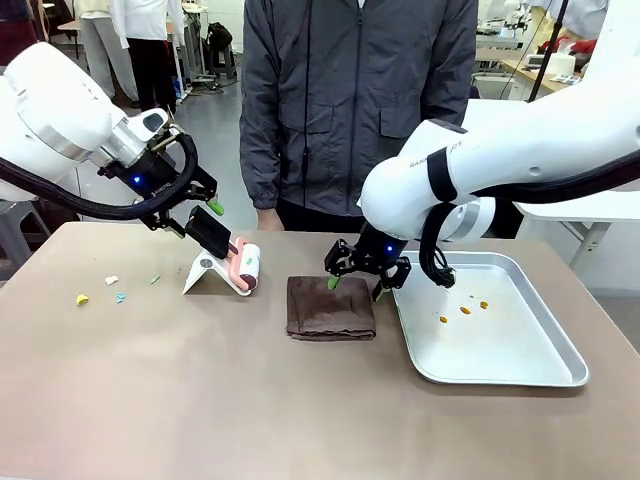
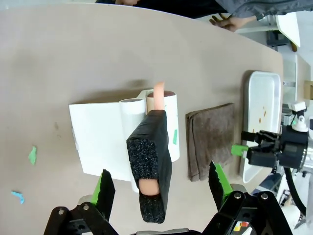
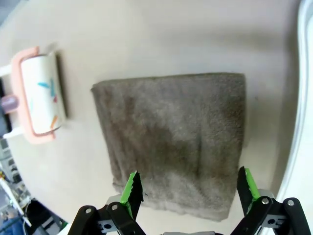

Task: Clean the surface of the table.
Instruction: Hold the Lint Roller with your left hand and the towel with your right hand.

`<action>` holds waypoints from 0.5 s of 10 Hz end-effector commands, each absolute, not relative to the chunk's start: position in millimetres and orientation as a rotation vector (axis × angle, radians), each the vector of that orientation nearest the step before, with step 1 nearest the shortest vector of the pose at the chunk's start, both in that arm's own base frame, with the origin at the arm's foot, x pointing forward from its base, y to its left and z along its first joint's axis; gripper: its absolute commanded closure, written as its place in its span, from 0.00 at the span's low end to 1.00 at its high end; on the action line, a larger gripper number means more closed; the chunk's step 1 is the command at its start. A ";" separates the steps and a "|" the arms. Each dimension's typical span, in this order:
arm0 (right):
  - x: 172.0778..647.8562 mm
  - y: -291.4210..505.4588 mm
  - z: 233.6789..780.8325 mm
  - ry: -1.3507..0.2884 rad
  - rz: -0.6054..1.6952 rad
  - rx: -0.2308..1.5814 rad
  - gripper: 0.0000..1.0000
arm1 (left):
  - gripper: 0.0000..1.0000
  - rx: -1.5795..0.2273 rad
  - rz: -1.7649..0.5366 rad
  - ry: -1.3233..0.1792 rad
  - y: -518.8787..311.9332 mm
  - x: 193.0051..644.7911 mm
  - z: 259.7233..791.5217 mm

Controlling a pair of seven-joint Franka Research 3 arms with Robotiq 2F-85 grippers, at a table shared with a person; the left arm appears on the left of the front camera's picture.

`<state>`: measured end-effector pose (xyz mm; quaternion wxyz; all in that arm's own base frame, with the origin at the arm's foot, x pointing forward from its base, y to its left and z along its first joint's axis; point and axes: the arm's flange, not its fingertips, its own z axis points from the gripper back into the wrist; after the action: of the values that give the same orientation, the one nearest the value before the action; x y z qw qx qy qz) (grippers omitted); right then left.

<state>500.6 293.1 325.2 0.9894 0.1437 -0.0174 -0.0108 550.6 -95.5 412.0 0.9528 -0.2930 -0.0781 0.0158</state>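
left tool [image 1: 197,217], fingers spread wide, straddles the black handle [image 1: 210,232] of the lint roller [image 1: 247,266] without clamping it. right tool [image 1: 356,288], also spread, hangs over the folded brown cloth [image 1: 330,307] beside the silver tray [image 1: 500,340]. small coloured scraps [image 1: 82,298] lie on the taupe counter [image 1: 200,400], spread under everything.

No legible text, small lettering on right arm [image 1: 436,160] too blurred to read

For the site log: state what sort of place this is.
Likely a robotics lab or workshop: the white left arm and right arm reach over the table, a person stands opposite, and white-topped tables stand behind.
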 end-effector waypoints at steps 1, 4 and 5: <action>517.7 312.7 326.6 -0.022 -0.082 0.219 0.00 | 0.00 -0.615 -0.011 -0.160 -87.1 550.4 410.6; 522.7 320.4 316.5 -0.013 -0.163 0.130 0.00 | 0.00 -0.615 -0.039 -0.148 -91.9 553.2 408.6; 522.8 320.9 313.7 -0.006 -0.170 0.114 0.00 | 0.00 -0.620 -0.045 -0.144 -92.5 554.4 407.2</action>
<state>515.8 309.9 312.4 0.9942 0.0839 -0.0065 -0.0677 549.7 -93.6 408.7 0.9526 -0.2956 -0.0717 -0.0066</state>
